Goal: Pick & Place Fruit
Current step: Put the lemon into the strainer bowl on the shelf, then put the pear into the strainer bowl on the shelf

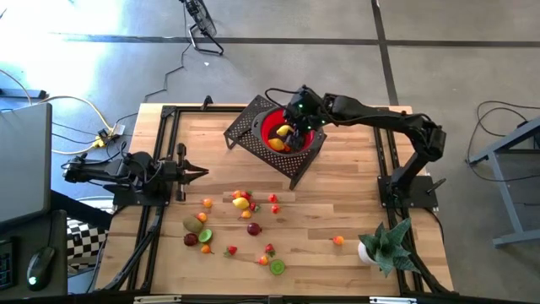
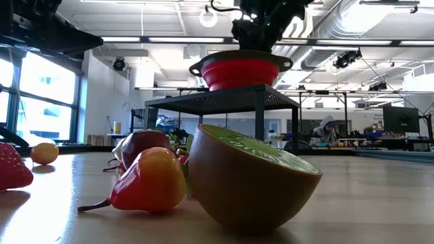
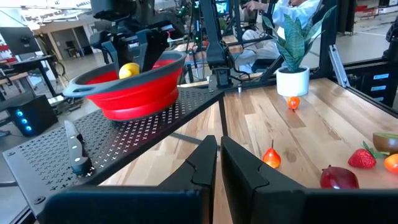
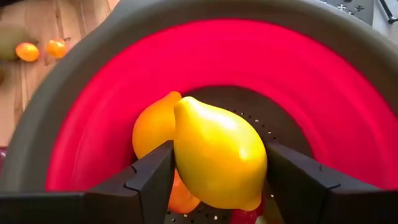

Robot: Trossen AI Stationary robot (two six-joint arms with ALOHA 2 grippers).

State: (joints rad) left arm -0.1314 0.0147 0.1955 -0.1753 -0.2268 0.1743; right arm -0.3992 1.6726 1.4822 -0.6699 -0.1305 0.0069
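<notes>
Right gripper (image 4: 214,180) hangs over the red collapsible bowl with a grey rim (image 1: 287,135), upper centre of the high view, with a glossy yellow plastic lemon (image 4: 217,155) between its two dark fingers (image 4: 149,180). The jaws stand apart around the lemon; whether they grip it or have just let go I cannot tell, since a narrow sliver shows at one side. The lemon sits in the middle of the right wrist view, more pointed end up, just above an orange fruit (image 4: 152,127) lying in the bowl's perforated bottom. The bowl rests on a black perforated metal stand (image 1: 253,131).

Judged by its look, the lemon is light, hard and smooth, so it would slip under a shallow pinch; across its widest belly is the sound place to hold it, as here.

Left gripper (image 3: 217,162) waits at the left of the high view, fingers together and holding nothing. The remaining small toy fruits (image 1: 240,219) lie scattered on the wooden table (image 1: 337,194), lower centre of the high view, well apart from both grippers.
</notes>
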